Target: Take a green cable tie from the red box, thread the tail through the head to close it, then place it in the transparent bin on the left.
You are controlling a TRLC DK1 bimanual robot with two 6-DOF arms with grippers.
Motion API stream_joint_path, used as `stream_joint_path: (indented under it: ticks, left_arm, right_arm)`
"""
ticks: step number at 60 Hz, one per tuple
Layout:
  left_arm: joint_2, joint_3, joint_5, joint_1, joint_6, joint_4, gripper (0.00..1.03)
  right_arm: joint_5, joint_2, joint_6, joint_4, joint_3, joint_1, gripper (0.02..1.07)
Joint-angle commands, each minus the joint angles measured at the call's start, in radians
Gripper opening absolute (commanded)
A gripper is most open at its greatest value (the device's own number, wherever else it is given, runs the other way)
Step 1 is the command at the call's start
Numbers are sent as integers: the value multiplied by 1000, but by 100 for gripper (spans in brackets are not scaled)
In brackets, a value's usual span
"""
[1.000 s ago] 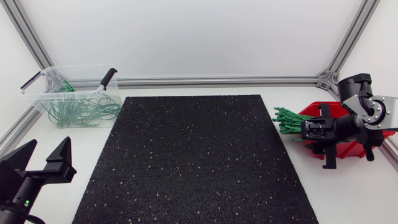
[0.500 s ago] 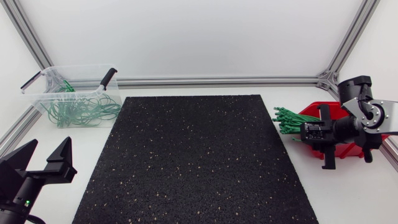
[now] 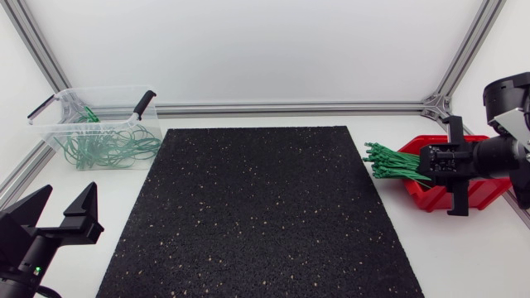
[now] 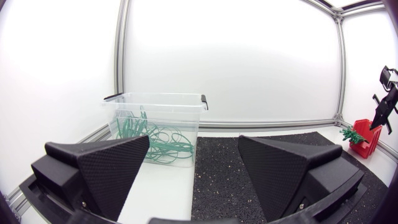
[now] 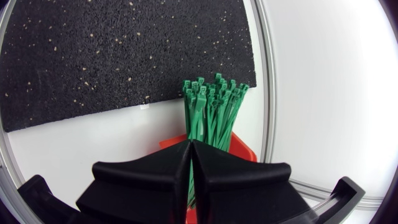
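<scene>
The red box [image 3: 431, 197] sits at the table's right edge, with a bundle of green cable ties [image 3: 392, 162] fanning out of it toward the mat. My right gripper [image 3: 429, 165] hovers over the box. In the right wrist view its fingers [image 5: 149, 177] are pressed together and a thin green tie shows in the seam between them. The rest of the bundle [image 5: 211, 112] and the red box [image 5: 239, 149] lie just ahead. My left gripper [image 3: 65, 197] rests open and empty at the front left [image 4: 194, 155]. The transparent bin [image 3: 62, 124] holds several looped green ties.
A black speckled mat [image 3: 257, 207] covers the middle of the table between the bin and the red box. The bin [image 4: 155, 95] has black handles and stands ahead of the left gripper. An aluminium frame runs along the back and side edges.
The right gripper's fingers have shut over the red box, and the right arm has lifted a little. The left arm has not moved.
</scene>
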Motion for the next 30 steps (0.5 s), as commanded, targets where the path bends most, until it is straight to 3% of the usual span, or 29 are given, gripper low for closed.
stream_joint_path:
  ticks: [1,12,30]
  left_arm:
    - [-9,-38,3,-3,-4,-22,100]
    - [-9,-38,1,1,-6,-22,100]
    - [-11,-32,-19,6,0,19,100]
  right_arm:
    - [-31,-34,33,-65,82,7,8]
    - [-135,-89,95,-169,180,17,8]
    - [-141,-191,305,-254,280,181,8]
